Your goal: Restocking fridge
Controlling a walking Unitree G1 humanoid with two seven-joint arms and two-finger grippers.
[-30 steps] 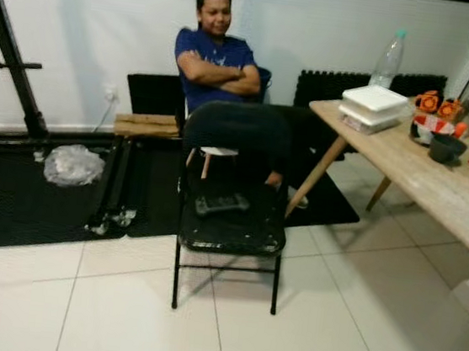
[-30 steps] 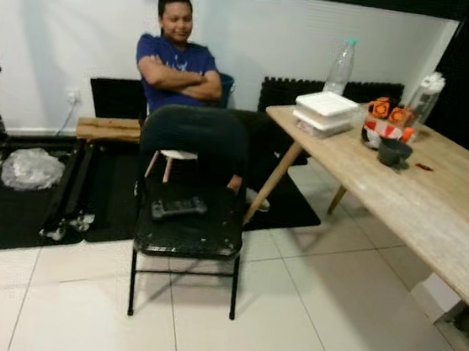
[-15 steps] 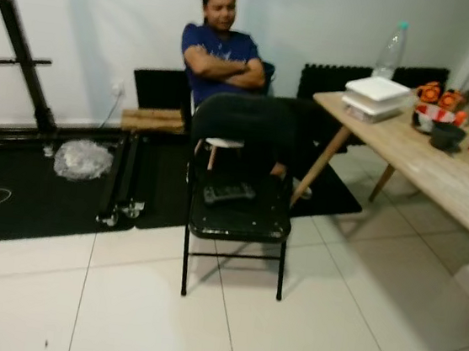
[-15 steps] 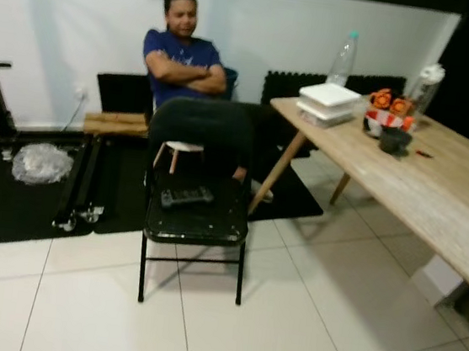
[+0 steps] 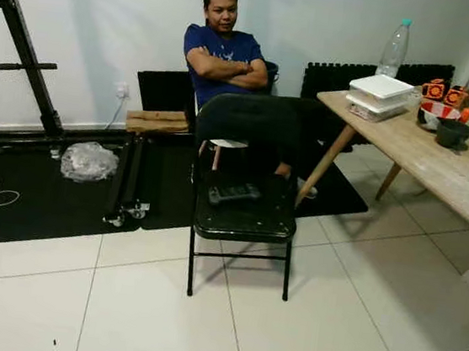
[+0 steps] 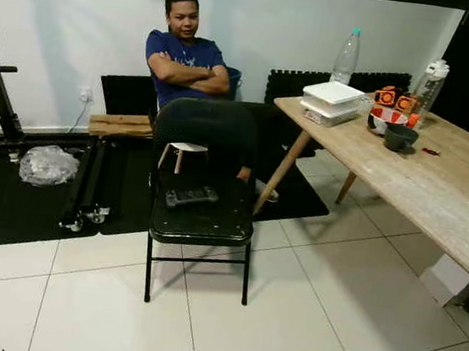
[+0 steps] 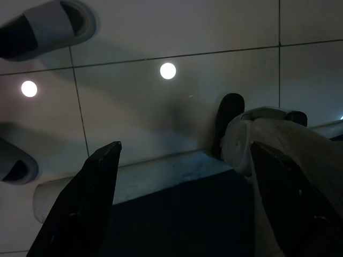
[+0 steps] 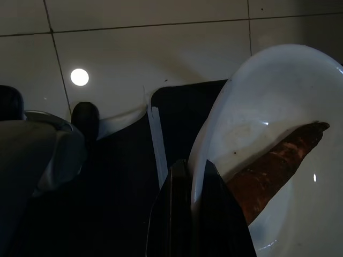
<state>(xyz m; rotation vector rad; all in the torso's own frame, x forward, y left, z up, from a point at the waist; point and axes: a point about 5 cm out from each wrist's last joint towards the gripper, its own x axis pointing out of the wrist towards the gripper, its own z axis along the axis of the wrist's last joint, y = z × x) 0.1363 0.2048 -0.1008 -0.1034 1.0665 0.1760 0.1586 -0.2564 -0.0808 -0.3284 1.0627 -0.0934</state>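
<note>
In the right wrist view my right gripper (image 8: 193, 176) is shut on the rim of a white bowl (image 8: 268, 101), held low over the tiled floor. A long brown-orange vegetable (image 8: 278, 160) lies inside the bowl. My left gripper (image 7: 186, 147) hangs open above the floor tiles, its two black fingers (image 7: 86, 198) set wide apart with nothing between them. No fridge is in sight in the head views.
A black folding chair (image 5: 242, 219) stands straight ahead with a dark controller (image 5: 234, 194) on its seat. Behind it sits a person (image 5: 225, 52) with crossed arms. A wooden table (image 5: 439, 165) at right carries white boxes (image 5: 379, 95), a bottle (image 5: 393, 49) and a dark bowl (image 5: 451, 132). Slippers (image 7: 48, 24) lie by my feet.
The whole head view has shifted right and up slightly, so the camera moved; the chair, person and table stand as before.
</note>
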